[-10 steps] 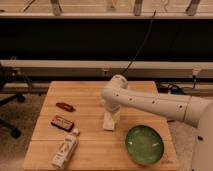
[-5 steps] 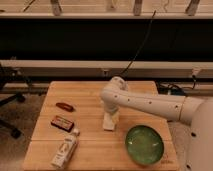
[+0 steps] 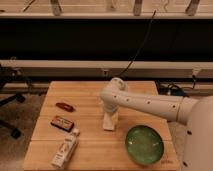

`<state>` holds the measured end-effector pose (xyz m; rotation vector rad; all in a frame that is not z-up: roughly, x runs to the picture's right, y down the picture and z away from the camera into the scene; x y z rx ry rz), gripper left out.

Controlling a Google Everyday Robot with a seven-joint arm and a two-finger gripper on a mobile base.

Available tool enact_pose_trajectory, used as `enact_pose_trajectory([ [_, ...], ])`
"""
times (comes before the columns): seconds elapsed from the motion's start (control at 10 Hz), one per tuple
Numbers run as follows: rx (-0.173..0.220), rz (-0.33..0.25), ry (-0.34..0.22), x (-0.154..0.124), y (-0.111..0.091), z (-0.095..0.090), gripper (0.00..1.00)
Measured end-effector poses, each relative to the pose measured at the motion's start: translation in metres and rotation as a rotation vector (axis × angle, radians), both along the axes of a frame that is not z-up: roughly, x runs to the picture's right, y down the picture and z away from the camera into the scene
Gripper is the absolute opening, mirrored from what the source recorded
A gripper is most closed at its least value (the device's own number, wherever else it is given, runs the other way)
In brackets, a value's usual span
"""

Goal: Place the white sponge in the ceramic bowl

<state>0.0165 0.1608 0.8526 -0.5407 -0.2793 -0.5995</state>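
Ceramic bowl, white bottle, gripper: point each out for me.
Ceramic bowl (image 3: 144, 145): camera view, bare green inside.
White bottle (image 3: 65, 150): camera view, middle of its label.
Gripper (image 3: 108, 125): camera view, its lower end, left of the bowl.

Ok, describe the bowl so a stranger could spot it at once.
On the wooden table, the gripper points down near the middle. Just right of it, toward the near right corner, sits the bowl. It is the only round, glossy green thing; the bottle lies to the left.
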Motion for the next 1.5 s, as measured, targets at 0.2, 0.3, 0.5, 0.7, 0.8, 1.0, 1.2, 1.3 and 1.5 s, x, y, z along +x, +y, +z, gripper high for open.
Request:
enact_pose_trajectory([
  [0.2,-0.004,-0.006,-0.004,0.0,0.001,0.001,0.8],
  [0.3,-0.012,-0.018,-0.002,0.001,0.003,0.0,0.8],
  [0.5,-0.033,-0.053,0.002,0.002,0.009,0.003,0.8],
  [0.7,-0.049,-0.072,-0.004,0.003,0.015,0.007,0.8],
  [0.8,-0.057,-0.083,-0.007,0.004,0.018,0.009,0.8],
  [1.0,-0.065,-0.108,-0.018,0.003,0.024,0.012,0.8],
  [1.2,-0.066,-0.139,-0.025,0.002,0.027,0.015,0.78],
  [1.3,-0.069,-0.151,-0.023,0.003,0.03,0.015,0.7],
  [1.5,-0.071,-0.166,-0.022,0.004,0.033,0.014,0.5],
])
